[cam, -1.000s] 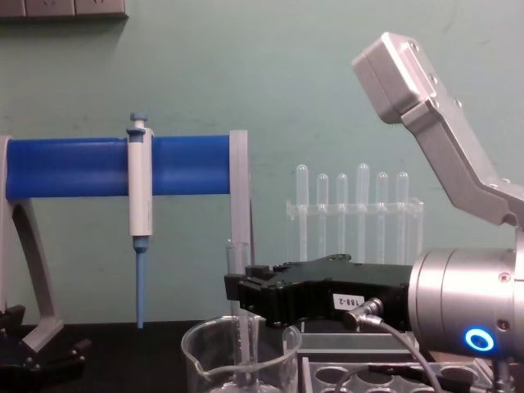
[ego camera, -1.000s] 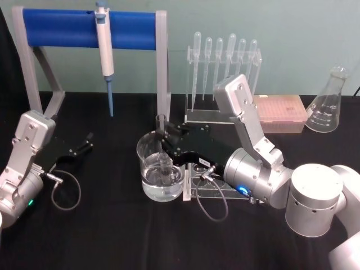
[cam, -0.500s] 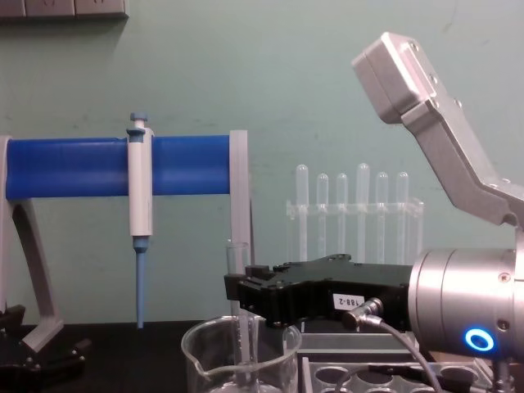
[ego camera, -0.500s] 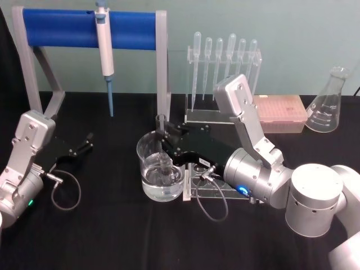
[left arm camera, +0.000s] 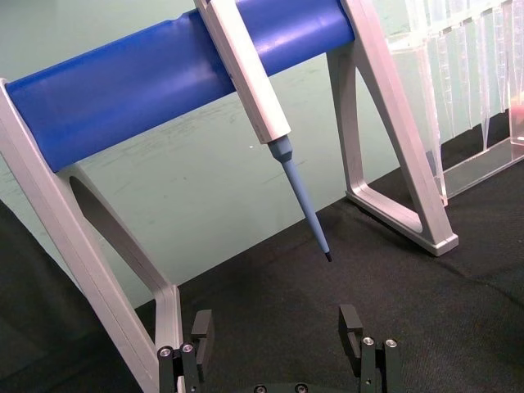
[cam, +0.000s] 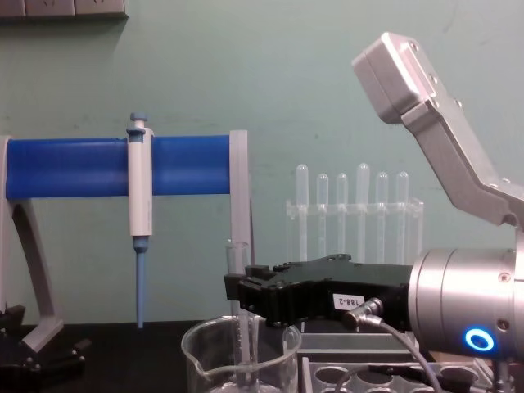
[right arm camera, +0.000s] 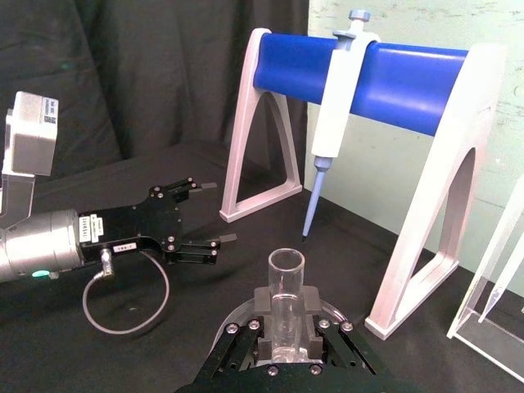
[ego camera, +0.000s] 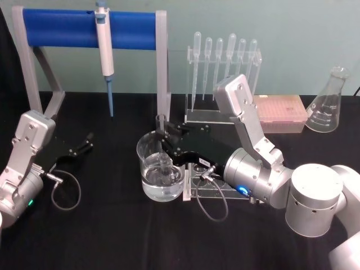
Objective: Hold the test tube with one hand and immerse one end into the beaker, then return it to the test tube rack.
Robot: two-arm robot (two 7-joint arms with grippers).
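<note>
The test tube (ego camera: 160,120) stands upright with my right gripper (ego camera: 166,140) shut on its upper part. Its lower end dips into the water inside the beaker (ego camera: 144,164), which sits at the table's middle. From the side, the test tube (cam: 237,258) rises above the right gripper (cam: 239,300) and runs down into the beaker (cam: 205,368). In the right wrist view the test tube (right arm camera: 286,286) shows its open rim, clamped in the right gripper (right arm camera: 286,348). My left gripper (ego camera: 85,143) rests open on the table at the left, also the left gripper (left arm camera: 277,340) in its own view.
A blue-barred stand (ego camera: 84,28) with a white-and-blue pipette (ego camera: 104,50) is at the back left. A rack of plastic pipettes (ego camera: 225,56), a pink tip box (ego camera: 281,112) and a conical flask (ego camera: 329,104) stand behind. A clear tube rack (ego camera: 202,188) lies under my right wrist.
</note>
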